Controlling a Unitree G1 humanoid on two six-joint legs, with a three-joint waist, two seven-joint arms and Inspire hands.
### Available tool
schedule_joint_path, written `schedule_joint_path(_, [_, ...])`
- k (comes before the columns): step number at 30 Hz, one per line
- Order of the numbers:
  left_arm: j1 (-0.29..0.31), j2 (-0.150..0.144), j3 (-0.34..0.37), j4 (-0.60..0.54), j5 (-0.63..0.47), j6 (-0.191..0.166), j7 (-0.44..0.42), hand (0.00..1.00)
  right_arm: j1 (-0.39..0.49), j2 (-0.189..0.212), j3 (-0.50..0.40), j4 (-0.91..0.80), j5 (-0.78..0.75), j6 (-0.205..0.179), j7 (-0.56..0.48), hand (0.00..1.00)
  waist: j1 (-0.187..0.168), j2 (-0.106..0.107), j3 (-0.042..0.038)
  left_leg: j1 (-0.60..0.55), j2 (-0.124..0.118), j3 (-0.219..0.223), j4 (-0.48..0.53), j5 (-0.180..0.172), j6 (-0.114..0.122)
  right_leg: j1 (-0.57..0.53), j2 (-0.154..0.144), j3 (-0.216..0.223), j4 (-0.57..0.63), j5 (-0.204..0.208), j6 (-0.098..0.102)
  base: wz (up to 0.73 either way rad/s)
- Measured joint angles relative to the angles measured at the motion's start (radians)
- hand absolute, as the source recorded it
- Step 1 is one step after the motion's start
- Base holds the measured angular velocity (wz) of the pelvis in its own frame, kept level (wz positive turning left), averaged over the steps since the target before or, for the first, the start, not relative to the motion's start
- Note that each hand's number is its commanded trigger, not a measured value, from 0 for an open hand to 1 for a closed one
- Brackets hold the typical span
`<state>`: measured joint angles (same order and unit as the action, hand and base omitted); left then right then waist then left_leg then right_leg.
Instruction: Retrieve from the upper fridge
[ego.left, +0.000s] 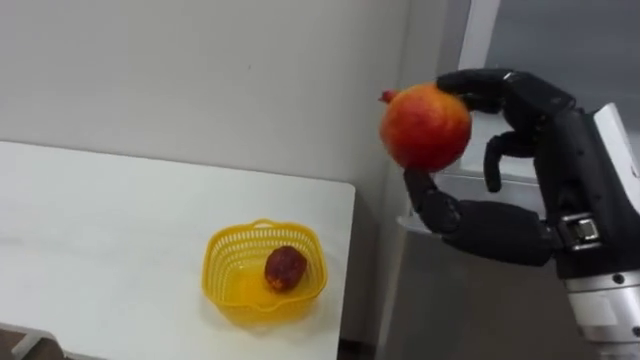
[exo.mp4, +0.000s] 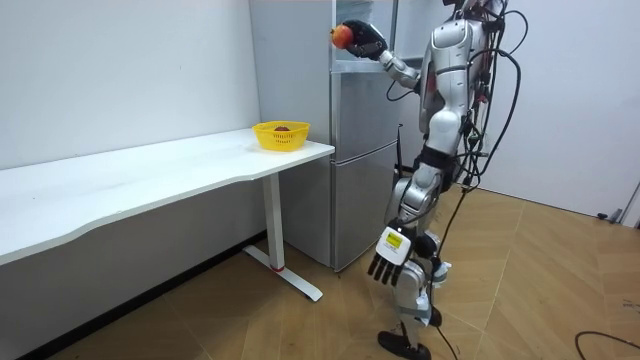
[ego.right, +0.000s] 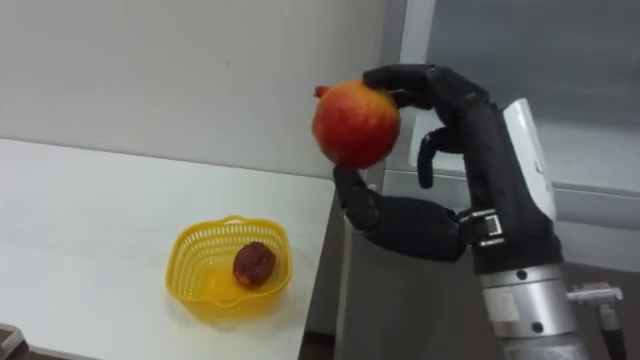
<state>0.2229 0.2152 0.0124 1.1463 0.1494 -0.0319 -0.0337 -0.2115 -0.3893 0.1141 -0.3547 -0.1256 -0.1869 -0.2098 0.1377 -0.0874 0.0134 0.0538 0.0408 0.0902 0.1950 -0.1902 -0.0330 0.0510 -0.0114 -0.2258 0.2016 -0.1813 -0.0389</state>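
A round red-orange fruit (ego.left: 425, 126) with a small crown is held up in the air by my right hand (ego.left: 545, 150). The fingers curl over its top and the thumb presses from below. In the room view the fruit (exo.mp4: 342, 33) is at head height in front of the upper part of the grey fridge (exo.mp4: 365, 170). Below and to the left, a yellow mesh basket (ego.left: 212, 262) stands near the corner of the white table (ego.left: 120, 240). A dark red fruit (ego.left: 285, 268) lies in it. My left hand (exo.mp4: 386, 266) hangs by my thigh with relaxed fingers.
I stand facing the fridge, which is right beside the table's end. A narrow gap separates the table edge from the fridge side. A pale wall runs behind the table. Wooden floor lies behind me.
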Motion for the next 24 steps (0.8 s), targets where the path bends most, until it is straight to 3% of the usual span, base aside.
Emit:
schedule_joint_path(5, [-0.021,0.0,-0.012,0.022,0.0,0.0,-0.002,0.0,-0.046,0.009,0.076,-0.022,-0.093,-0.006,0.029,1.0,0.027,-0.009,-0.0055,-0.006,0.0,-0.014,0.001,0.0,0.0,-0.001,0.001,-0.014,-0.005,0.0,0.0,0.1])
schedule_joint_path(8, [-0.03,0.004,-0.019,0.022,-0.001,0.001,-0.019,0.0,-0.048,0.034,0.117,-0.024,-0.146,-0.007,0.06,1.0,0.044,-0.015,-0.0084,-0.009,-0.001,-0.026,0.002,0.0,0.0,0.0,0.0,-0.023,-0.005,0.0,0.0,0.09])
schedule_joint_path(13, [-0.031,0.018,-0.029,0.023,-0.001,0.003,-0.039,0.0,-0.056,0.04,0.157,-0.011,-0.166,-0.006,0.09,1.0,0.068,-0.032,-0.0033,-0.027,-0.004,-0.049,0.007,0.0,0.0,0.002,-0.001,-0.037,-0.015,0.0,0.0,0.12])
schedule_joint_path(15, [-0.029,0.022,-0.043,0.021,-0.001,0.008,-0.053,0.0,-0.093,0.04,0.183,0.043,-0.163,-0.006,0.095,1.0,0.072,-0.04,0.0017,-0.027,-0.003,-0.051,0.01,0.0,0.0,0.005,0.0,-0.04,-0.016,0.0,0.0,0.06])
schedule_joint_path(22, [-0.046,0.026,-0.057,0.016,0.003,0.011,-0.07,0.0,-0.139,0.053,0.194,0.268,-0.159,-0.004,0.095,1.0,0.117,-0.047,0.0053,-0.035,-0.006,-0.069,0.009,0.0,0.0,0.0,-0.002,-0.067,-0.015,0.0,-0.001,0.08])
schedule_joint_path(24, [-0.051,0.029,-0.064,0.021,0.013,0.012,-0.072,0.0,-0.155,0.052,0.203,0.335,-0.163,-0.004,0.091,1.0,0.121,-0.055,0.0095,-0.045,-0.008,-0.08,0.011,0.0,0.0,-0.002,-0.003,-0.077,-0.016,0.0,-0.001,0.13])
